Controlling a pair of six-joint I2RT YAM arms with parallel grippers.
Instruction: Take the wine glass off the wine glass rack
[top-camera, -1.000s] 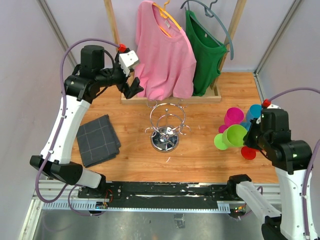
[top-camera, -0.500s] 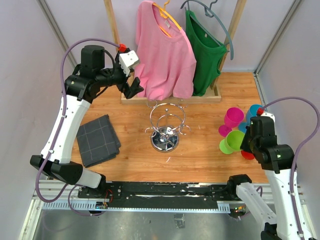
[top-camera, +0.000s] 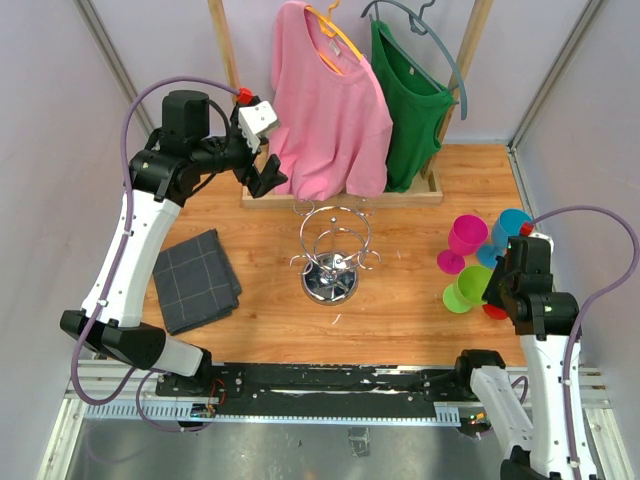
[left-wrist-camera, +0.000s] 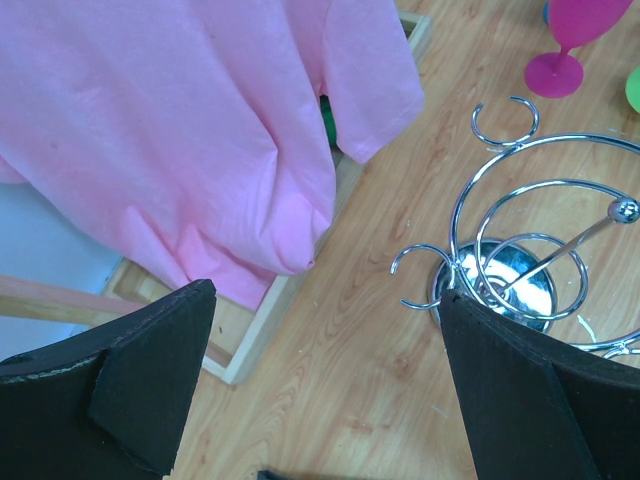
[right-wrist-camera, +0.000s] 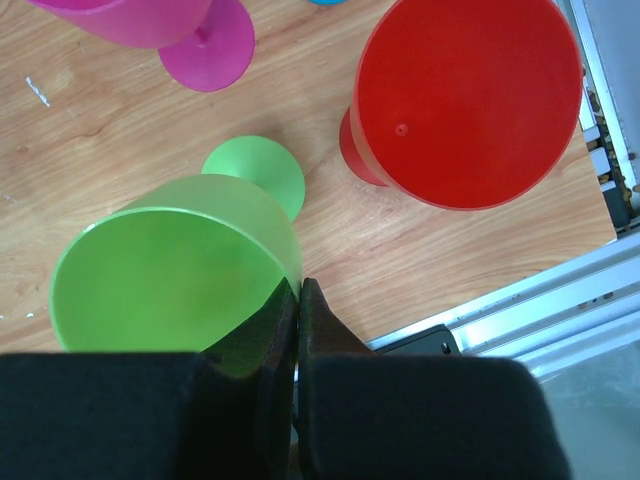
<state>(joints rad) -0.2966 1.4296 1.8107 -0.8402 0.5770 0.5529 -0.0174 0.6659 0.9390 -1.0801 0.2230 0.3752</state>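
Note:
The chrome wine glass rack stands mid-table with bare looping arms; it also shows in the left wrist view. My right gripper is shut on the rim of a green wine glass, one finger inside the bowl and one outside. The glass is tilted, with its foot low by the table among the other glasses at the right. My left gripper is open and empty, held high by the pink shirt, behind and left of the rack.
A pink glass, a blue glass and a red glass stand around the green one. The table's near edge rail is close. A wooden clothes rack holds pink and green shirts. A grey cloth lies left.
My right arm has moved down toward the near edge, lowering the green wine glass among the other glasses. The left arm has not moved.

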